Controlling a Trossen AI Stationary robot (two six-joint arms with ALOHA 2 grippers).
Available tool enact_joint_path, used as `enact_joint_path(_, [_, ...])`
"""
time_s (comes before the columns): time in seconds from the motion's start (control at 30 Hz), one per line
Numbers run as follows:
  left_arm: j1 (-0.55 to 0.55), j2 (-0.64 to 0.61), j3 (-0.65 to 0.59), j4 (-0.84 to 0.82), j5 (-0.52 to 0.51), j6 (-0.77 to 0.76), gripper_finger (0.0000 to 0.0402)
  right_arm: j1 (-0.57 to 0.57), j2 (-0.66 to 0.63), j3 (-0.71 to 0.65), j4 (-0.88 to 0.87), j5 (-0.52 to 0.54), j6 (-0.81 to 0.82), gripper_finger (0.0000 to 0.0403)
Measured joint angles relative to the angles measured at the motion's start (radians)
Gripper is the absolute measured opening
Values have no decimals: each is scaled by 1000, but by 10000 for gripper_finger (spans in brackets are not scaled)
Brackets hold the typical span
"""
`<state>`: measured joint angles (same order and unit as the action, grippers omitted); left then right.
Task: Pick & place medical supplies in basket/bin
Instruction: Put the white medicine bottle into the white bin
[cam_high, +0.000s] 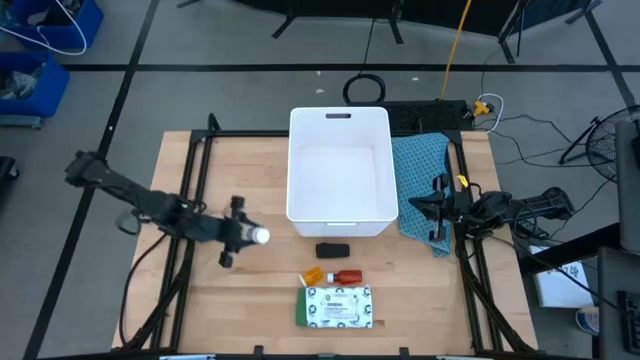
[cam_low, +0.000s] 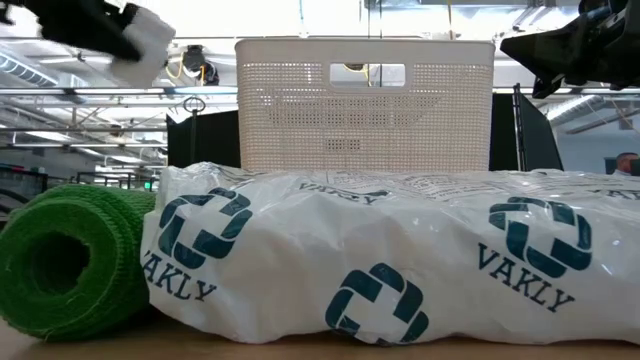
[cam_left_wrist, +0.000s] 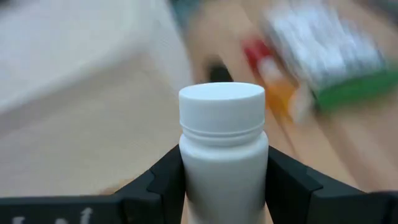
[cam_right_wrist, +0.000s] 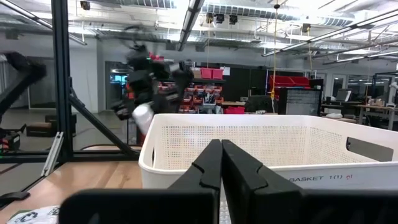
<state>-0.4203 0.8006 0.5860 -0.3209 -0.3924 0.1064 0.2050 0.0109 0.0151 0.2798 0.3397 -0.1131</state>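
The surface (cam_high: 230, 310) is pale wood, planked and matt, framed by dark metal rails (cam_high: 190, 180). The bin (cam_high: 338, 215) is white plastic, smooth inside; its walls (cam_low: 365, 105) are pierced with fine holes. The bottle (cam_left_wrist: 222, 149) in the left hand (cam_high: 240, 235) is smooth white plastic with a faint sheen. The packet (cam_low: 400, 255) is glossy, crinkled white film with green print. Beside it, the green roll (cam_low: 65, 260) looks rough and woven. The cloth (cam_high: 420, 175) is soft blue-green fabric. The right hand (cam_right_wrist: 222, 180) has matt black fingers.
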Motion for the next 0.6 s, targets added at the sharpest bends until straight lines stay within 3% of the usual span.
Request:
enact_joint_path(0.2, [119, -214, -194, 332, -140, -26, 170, 0, 0, 0, 0, 0, -1, 0])
enact_joint_path(0.37, [275, -243, -269, 548, -234, -83, 170, 0, 0, 0, 0, 0, -2, 0])
enact_joint_path(0.47, [386, -204, -201, 553, -150, -86, 173, 0, 0, 0, 0, -1, -3, 0])
enact_joint_path(0.6, [534, -59, 22, 453, 35, -85, 169, 0, 0, 0, 0, -1, -29, 0])
